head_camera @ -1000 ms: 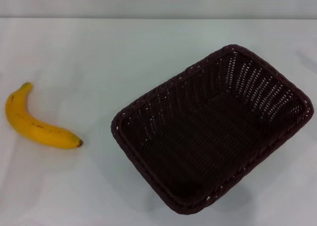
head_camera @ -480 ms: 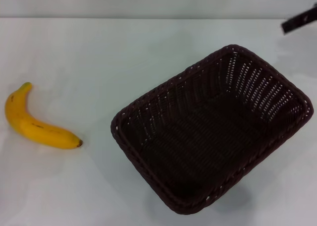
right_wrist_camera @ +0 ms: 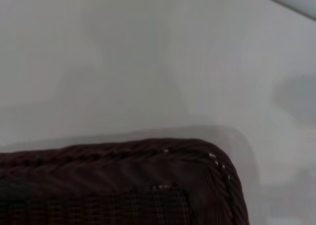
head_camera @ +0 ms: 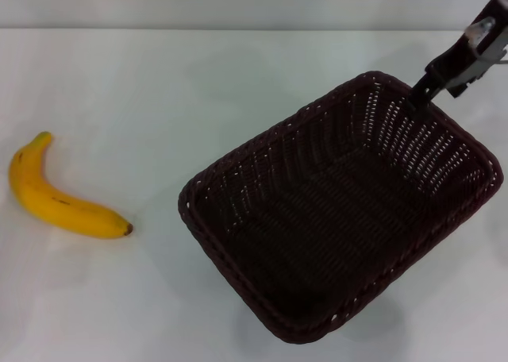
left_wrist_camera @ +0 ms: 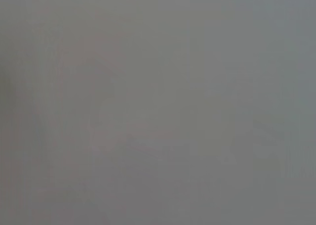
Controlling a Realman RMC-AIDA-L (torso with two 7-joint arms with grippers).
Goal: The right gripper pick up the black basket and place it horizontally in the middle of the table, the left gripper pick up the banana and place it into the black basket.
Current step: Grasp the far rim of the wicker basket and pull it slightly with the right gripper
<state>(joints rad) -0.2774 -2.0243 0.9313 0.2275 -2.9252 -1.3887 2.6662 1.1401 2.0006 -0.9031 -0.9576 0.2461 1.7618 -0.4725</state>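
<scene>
Your right gripper [head_camera: 421, 88] hangs just above the far right rim of the black basket [head_camera: 341, 211], which lies skewed on the table [head_camera: 159, 84] right of centre, long axis diagonal; its finger opening I cannot tell, probably nothing held.

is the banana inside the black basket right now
No, in the head view the banana lies on the bare table well off to the left of the black basket, apart from it.
</scene>
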